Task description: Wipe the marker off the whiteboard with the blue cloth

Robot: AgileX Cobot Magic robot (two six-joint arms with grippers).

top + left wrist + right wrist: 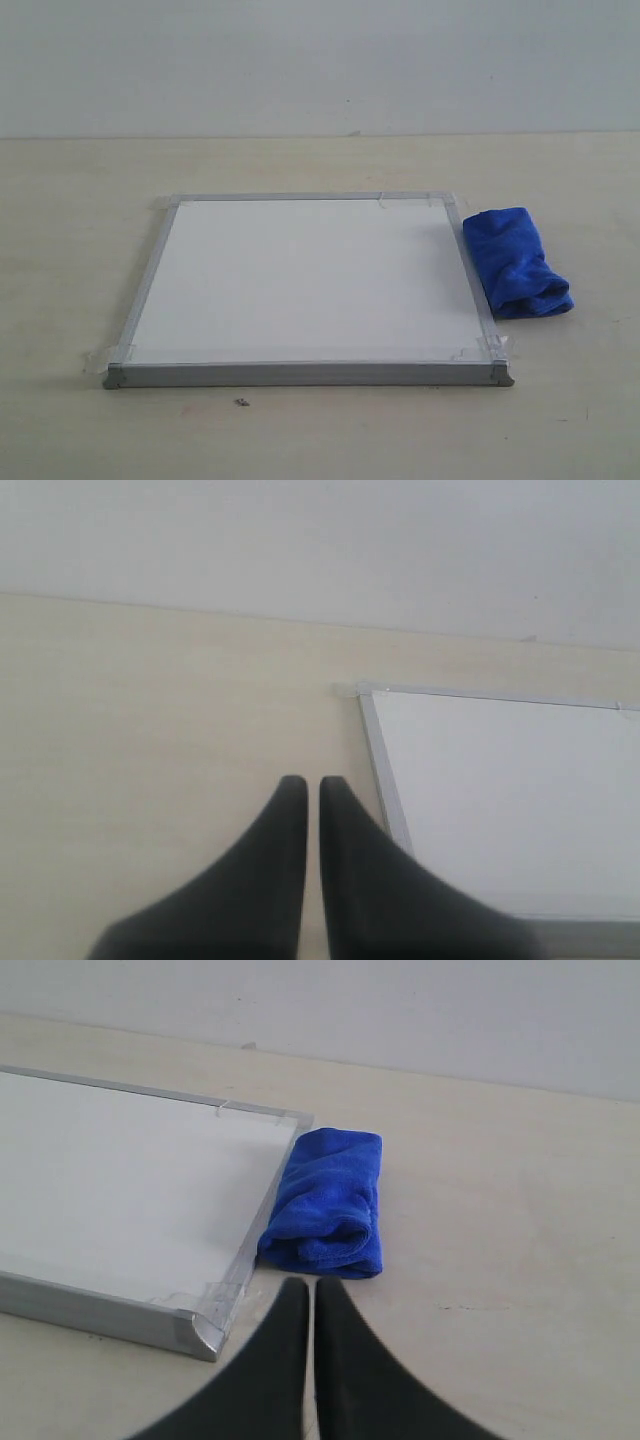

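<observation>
Left jaws and right jaws are hovering closed and empty, the blue cloth (330,1200) lying just ahead of the right ones, touching the whiteboard (110,1180).

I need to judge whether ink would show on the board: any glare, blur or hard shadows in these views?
Exterior view: soft even light, no glare spot on the whiteboard, mild overall softness. Left wrist view: the left gripper is dark and out of focus, the board bright white. Right wrist view: folds of the blue cloth crisp, the right gripper blurred.
</observation>
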